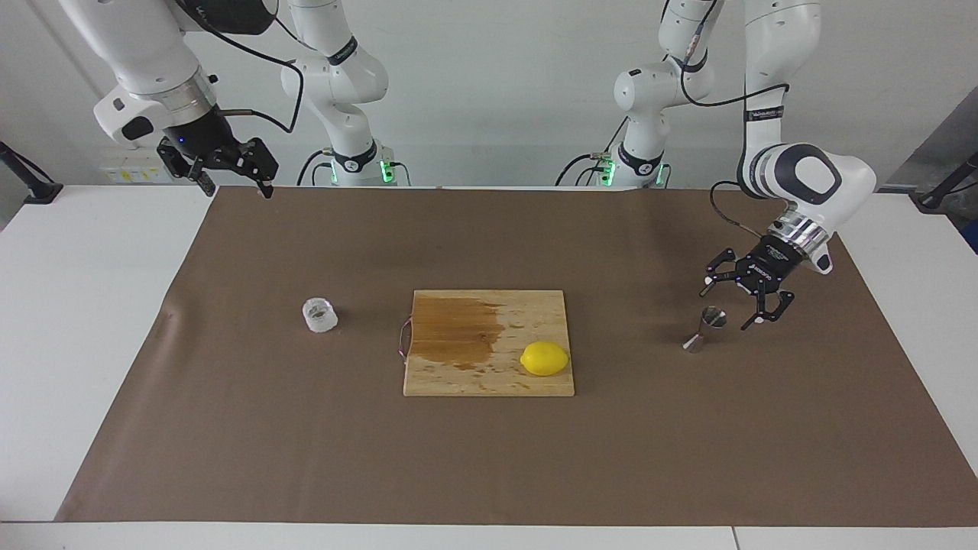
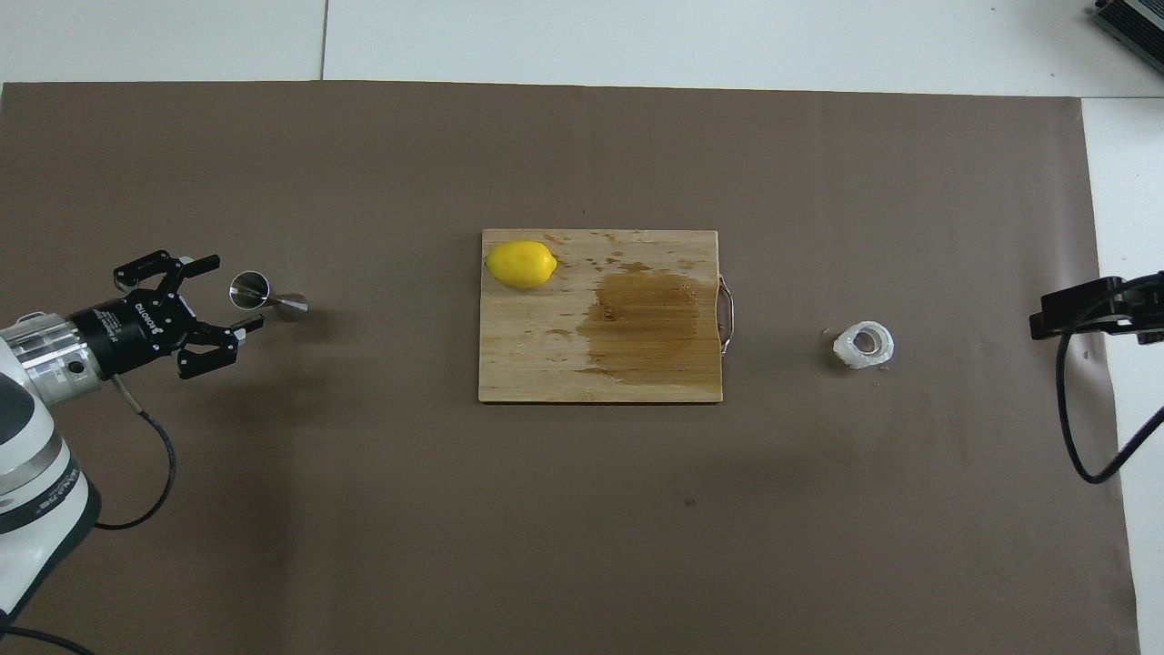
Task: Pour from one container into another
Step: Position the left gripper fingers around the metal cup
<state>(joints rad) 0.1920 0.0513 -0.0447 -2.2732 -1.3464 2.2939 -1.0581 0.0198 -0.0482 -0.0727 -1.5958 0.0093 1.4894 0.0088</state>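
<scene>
While my jaws hang over the mat: both of my grippers are spread wide and grip nothing.
Left gripper (image 1: pixel 725 305): it hangs low over the brown mat (image 1: pixel 489 458) toward my left arm's end of the table, fingers parted and pointing down at a slant.
Jigger (image 1: pixel 705 328): the small steel hourglass cup stands upright on the mat just beside my left fingertips; whether one fingertip touches its rim I cannot tell. Seen from overhead, the jigger (image 2: pixel 266 297) sits right at the mouth of my left gripper (image 2: pixel 235 292).
Right gripper (image 1: pixel 236 186): it waits high over the mat's edge at my right arm's end, fingers apart, well away from everything on the table.
Glass jar (image 1: pixel 319 315): the squat clear jar stands on the mat, mouth up, well below and apart from my right jaws.
Cutting board (image 1: pixel 489 378): it lies between the jar and the jigger, with a dark wet stain across part of it.
Lemon (image 1: pixel 545 358): it rests on the board, at the corner closer to my left jaws.
</scene>
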